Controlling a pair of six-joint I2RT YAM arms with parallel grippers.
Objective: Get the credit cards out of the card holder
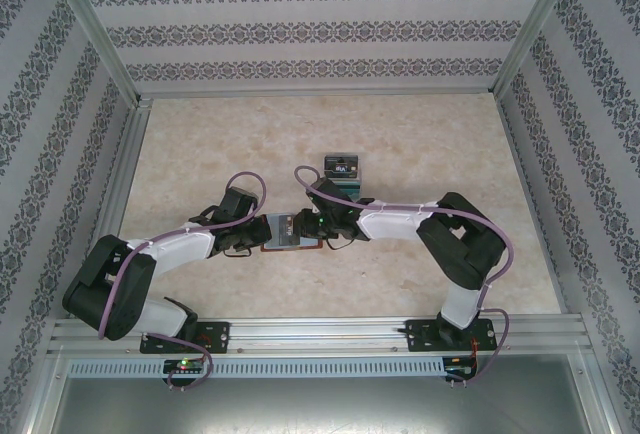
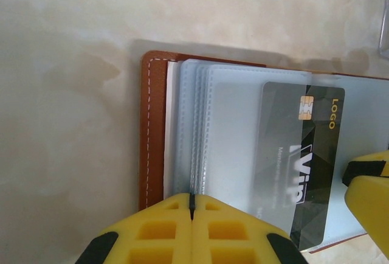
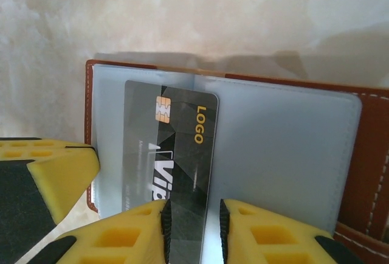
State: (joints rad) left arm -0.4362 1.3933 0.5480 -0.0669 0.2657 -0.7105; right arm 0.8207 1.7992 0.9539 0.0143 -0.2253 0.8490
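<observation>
Card holder (image 1: 290, 232) lies open on the table between the arms, left gripper (image 2: 191, 206) closed and pressing on its sleeves, right gripper (image 3: 191, 215) with jaws slightly apart over a dark card (image 3: 176, 136); a skewed pinch could catch sleeve plastic and drag the holder.

Looks like a robot test cell in a lab. Boxed in by an aluminium frame (image 1: 102, 44), with panels of patterned wallpaper (image 1: 320, 29) as walls on three sides. Floored by a marble-look table (image 1: 430, 134). Fitted with a left arm (image 1: 170, 249) and a right arm (image 1: 430, 229), both bolted to a slotted metal rail (image 1: 320, 332) at the near edge, with purple cables (image 1: 508, 246) along them.
</observation>
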